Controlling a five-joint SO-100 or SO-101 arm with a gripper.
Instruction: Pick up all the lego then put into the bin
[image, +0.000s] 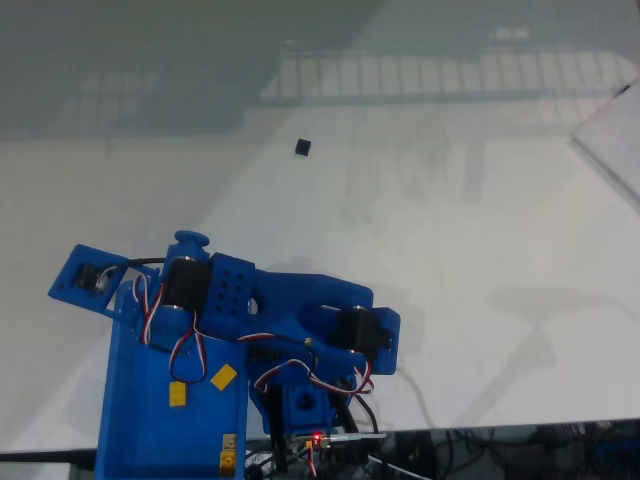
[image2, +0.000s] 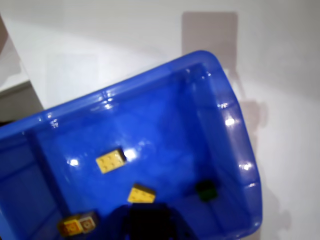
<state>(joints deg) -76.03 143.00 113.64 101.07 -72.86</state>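
Over the bin (image2: 235, 150): 2 yellow lego (image2: 110, 161) and 1 green inside. 1 black lego (image: 302, 148) remains on bench, upper center of fixed view. Jaws' state: cannot tell. Next: approach squarely, descend straight.

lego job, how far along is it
Done: two yellow bricks and one green brick lie on the floor of the bin in the wrist view. In hand: the arm is over the bin, and a dark blur at that view's bottom edge hides whether the hand holds anything. Left: one black brick on the table in the fixed view.
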